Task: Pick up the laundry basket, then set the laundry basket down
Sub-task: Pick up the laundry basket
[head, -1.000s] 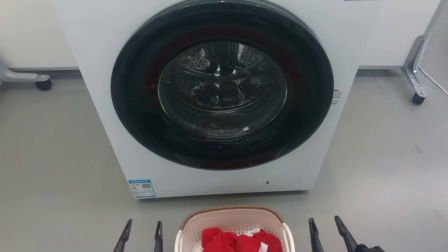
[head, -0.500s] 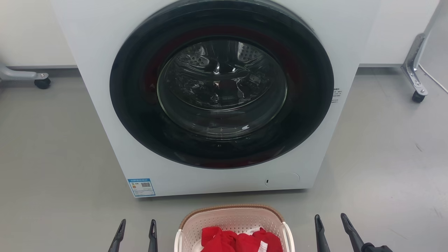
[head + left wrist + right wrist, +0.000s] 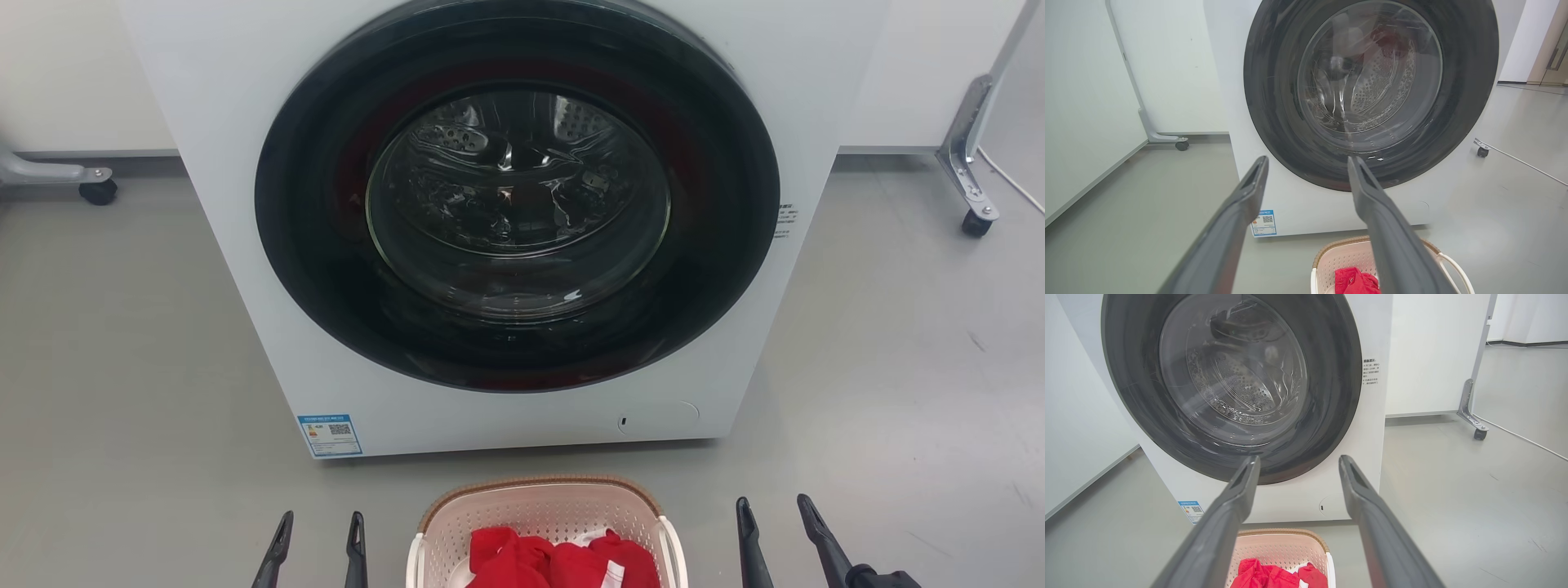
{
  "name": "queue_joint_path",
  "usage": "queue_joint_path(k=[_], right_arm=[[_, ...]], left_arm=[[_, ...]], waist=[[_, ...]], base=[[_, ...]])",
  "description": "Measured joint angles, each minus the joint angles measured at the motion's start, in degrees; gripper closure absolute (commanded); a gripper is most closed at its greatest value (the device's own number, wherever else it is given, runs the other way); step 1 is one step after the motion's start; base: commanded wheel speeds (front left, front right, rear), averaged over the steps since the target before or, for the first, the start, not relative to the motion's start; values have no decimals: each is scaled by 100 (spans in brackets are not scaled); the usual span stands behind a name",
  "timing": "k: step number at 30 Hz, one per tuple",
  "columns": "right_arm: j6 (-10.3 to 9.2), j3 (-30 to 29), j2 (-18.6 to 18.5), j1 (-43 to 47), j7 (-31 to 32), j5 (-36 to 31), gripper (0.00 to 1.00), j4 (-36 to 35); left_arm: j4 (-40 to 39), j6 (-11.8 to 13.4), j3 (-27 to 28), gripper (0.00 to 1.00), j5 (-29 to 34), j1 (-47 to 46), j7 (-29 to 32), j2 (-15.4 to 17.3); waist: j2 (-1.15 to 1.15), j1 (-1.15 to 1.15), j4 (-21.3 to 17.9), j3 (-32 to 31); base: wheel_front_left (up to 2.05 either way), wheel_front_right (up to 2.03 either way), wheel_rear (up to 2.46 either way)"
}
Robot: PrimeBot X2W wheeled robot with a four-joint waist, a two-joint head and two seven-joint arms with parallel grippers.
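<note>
Your left end effector [image 3: 321, 516] has its two fingers apart and holds nothing. Your right end effector [image 3: 773, 500] is the same, fingers apart and empty. The laundry basket [image 3: 490, 518] sits on the floor [image 3: 122, 367] between them, near each but touching neither. I think this is so each can reach a white handle [image 3: 674, 545] (one per side). Inside it lie red clothes [image 3: 555, 559]. Past the basket stands the washing machine [image 3: 229, 269], door shut. Its blue sticker [image 3: 331, 435] has a square code, and small print [image 3: 784, 224] sits beside the door. Both are too small to read.
</note>
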Motion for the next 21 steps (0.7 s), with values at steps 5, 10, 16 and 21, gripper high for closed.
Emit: queue_joint_path(k=[5,10,16,21], right_arm=[[16,-11,8,18,0,-14,0,-37],[56,-33,14,94,-18,-22,0,-129],[118,-186,13,-29,-23,-22,0,-131],[176,-307,-25,-461,-24,-21,0,47]], left_arm=[[-5,-27,5,0,0,1,0,-3],[-47,-29,-1,0,1,-3,0,-19],[-65,-34,-3,0,8,-136,0,-34],[13,-84,-7,0,10,-458,0,-51]], waist=[[0,0,0,21],[0,0,-3,161],[0,0,-2,488],[1,0,-6,848]], base=[[0,0,0],[0,0,0],[0,0,0],[0,0,0]])
